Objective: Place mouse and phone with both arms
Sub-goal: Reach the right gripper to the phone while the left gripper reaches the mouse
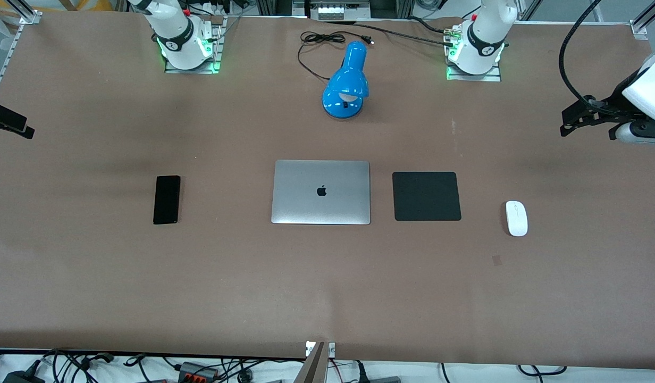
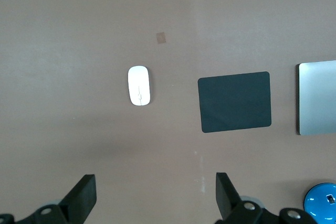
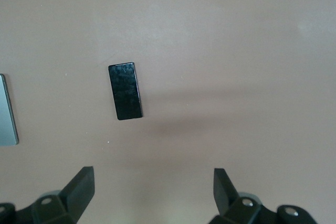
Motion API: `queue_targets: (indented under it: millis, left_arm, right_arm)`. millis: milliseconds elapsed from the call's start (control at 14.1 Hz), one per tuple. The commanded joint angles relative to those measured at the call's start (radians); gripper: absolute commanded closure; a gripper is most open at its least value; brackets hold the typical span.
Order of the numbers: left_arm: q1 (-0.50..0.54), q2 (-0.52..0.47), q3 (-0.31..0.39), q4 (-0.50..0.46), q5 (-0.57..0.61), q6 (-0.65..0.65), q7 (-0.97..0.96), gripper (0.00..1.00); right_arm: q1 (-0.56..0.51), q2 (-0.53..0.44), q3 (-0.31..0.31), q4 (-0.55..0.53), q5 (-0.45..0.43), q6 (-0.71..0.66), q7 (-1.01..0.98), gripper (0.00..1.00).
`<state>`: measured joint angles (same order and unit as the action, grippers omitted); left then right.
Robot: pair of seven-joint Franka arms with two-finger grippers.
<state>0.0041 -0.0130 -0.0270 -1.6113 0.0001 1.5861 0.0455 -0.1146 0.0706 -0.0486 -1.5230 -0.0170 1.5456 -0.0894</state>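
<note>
1. Mouse (image 1: 517,218) lies centre-right of the front view beside the pad (image 1: 426,196); left gripper (image 2: 155,195), fingers apart, should descend squarely over it.
2. Phone (image 1: 167,199) lies centre-left; right gripper (image 3: 153,192), fingers apart, should straddle its narrow width.

White arms (image 1: 487,32) (dark joint bands), black cables, green-lit bases.

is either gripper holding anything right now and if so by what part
Nothing is held. Both the left gripper and right gripper are open, high above the table; the mouse and phone lie untouched.
</note>
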Motion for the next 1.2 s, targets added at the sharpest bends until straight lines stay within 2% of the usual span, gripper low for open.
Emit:
queue_targets:
  millis: [0, 283, 425, 566, 779, 920, 1133]
  left_arm:
    - [0.016, -0.012, -0.014, -0.010, -0.002, 0.006, -0.001, 0.00]
    - [0.014, 0.007, -0.014, -0.003, 0.003, 0.000, 0.005, 0.00]
    - [0.013, 0.019, -0.016, 0.013, 0.000, -0.113, 0.004, 0.00]
    - [0.017, 0.044, -0.002, 0.031, -0.009, -0.130, 0.008, 0.00]
    - [0.043, 0.135, -0.001, 0.063, 0.001, -0.141, 0.013, 0.00]
    - [0.063, 0.207, 0.001, 0.062, 0.003, -0.124, 0.025, 0.00]
    - [0.076, 0.297, 0.001, -0.010, 0.030, 0.090, 0.027, 0.00]
  right_arm:
    - [-0.014, 0.006, 0.010, 0.018, 0.000, -0.015, -0.009, 0.00]
    - [-0.007, 0.029, 0.012, 0.018, -0.001, -0.004, -0.009, 0.00]
    - [-0.008, 0.092, 0.013, 0.018, -0.001, -0.002, -0.010, 0.00]
    - [0.003, 0.176, 0.019, 0.011, 0.003, 0.051, -0.007, 0.00]
    - [0.049, 0.316, 0.026, 0.006, 0.046, 0.166, 0.008, 0.00]
    - [0.081, 0.351, 0.027, -0.078, 0.051, 0.305, 0.010, 0.00]
    - [0.082, 0.341, 0.027, -0.279, 0.049, 0.494, 0.105, 0.00]
